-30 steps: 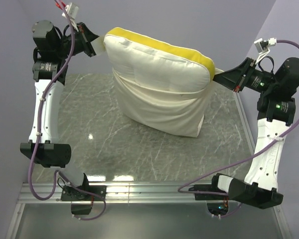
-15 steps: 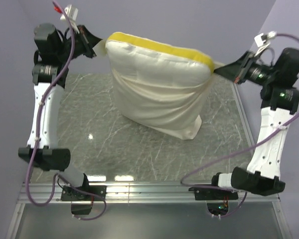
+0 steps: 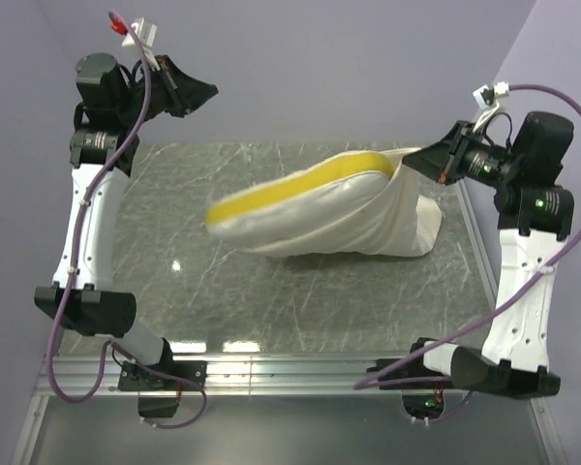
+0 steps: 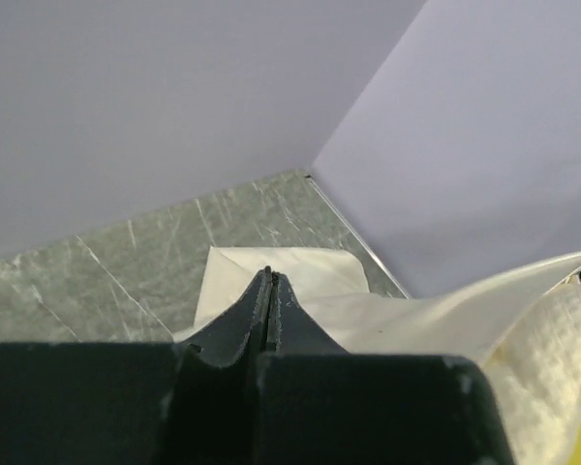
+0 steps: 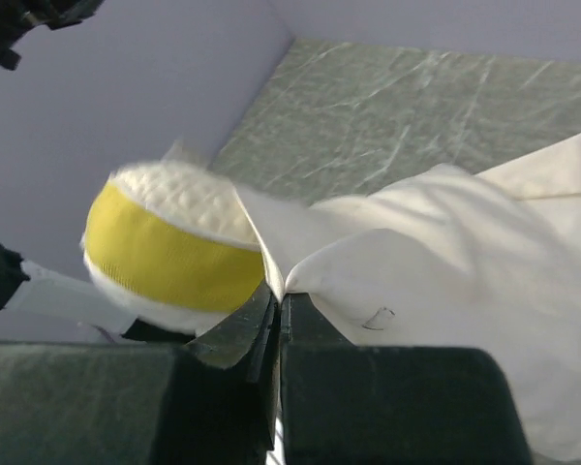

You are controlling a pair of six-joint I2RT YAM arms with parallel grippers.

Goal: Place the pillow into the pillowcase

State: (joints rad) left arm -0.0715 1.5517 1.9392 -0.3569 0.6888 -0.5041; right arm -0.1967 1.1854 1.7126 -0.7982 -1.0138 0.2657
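Observation:
The pillow [image 3: 300, 194], cream with a yellow band, hangs slanted over the table, its left end sticking out of the pillowcase [image 3: 397, 218]. The pillowcase covers its right part. My right gripper [image 3: 418, 155] is shut on the pillowcase's upper edge and holds that corner up. In the right wrist view the fabric [image 5: 445, 271] is pinched at my gripper [image 5: 279, 293], with the pillow's yellow band [image 5: 174, 257] to the left. My left gripper [image 3: 211, 92] is shut and empty, high at the back left, apart from the pillow. In its wrist view the gripper [image 4: 269, 278] is over the fabric [image 4: 310, 269].
The grey marbled table [image 3: 165, 203] is boxed in by purple walls at the back and both sides. A metal rail [image 3: 290, 366] runs along the near edge, and another strip [image 3: 476, 242] along the right edge.
My left gripper has let go of the pillowcase corner. The pillow's left end is dropping towards the table. My right gripper still holds its corner and has come down and a little left.

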